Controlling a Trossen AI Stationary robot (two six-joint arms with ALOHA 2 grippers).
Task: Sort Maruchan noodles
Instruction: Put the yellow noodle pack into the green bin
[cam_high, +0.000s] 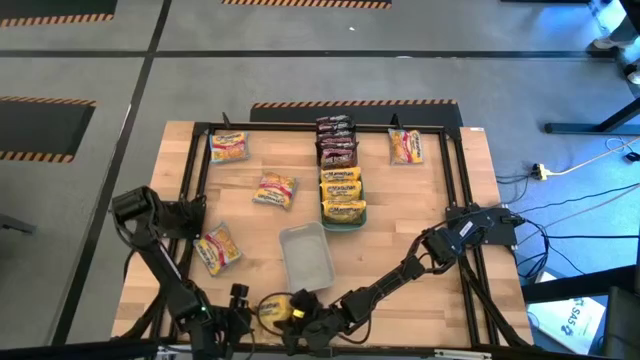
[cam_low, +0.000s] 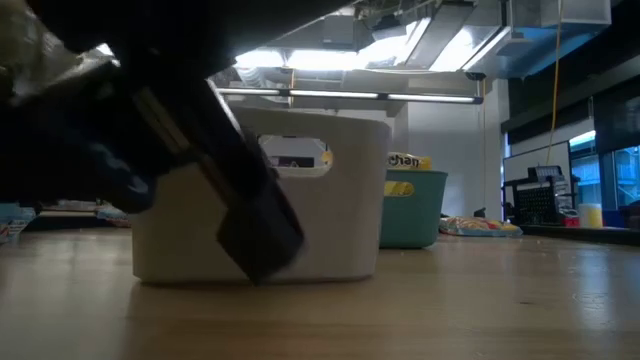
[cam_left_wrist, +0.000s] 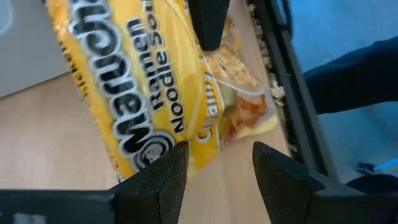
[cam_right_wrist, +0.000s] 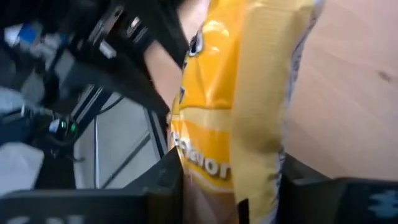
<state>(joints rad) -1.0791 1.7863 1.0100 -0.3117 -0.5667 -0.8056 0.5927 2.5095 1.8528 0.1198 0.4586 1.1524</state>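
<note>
A yellow Maruchan noodles packet is near the table's front edge, between my two grippers. My right gripper reaches in from the right and is shut on it. My left gripper stands open just short of the packet's lower edge, left of it in the high view. Yellow packets fill a teal tray, and red-brown ones fill a dark tray behind it. Loose pale packets lie flat on the wood. My right gripper pinches the yellow packet's two printed faces between its two fingers. One finger shows lying on the printed face in the left wrist view. The fingers come nearly level from the table's right. The packet is held roughly flat and looks clear of the wood.
A clear tray stands mid-table just behind the grippers and shows as a pale box in the low view. Two more loose packets lie at the far corners. A black frame edges the table.
</note>
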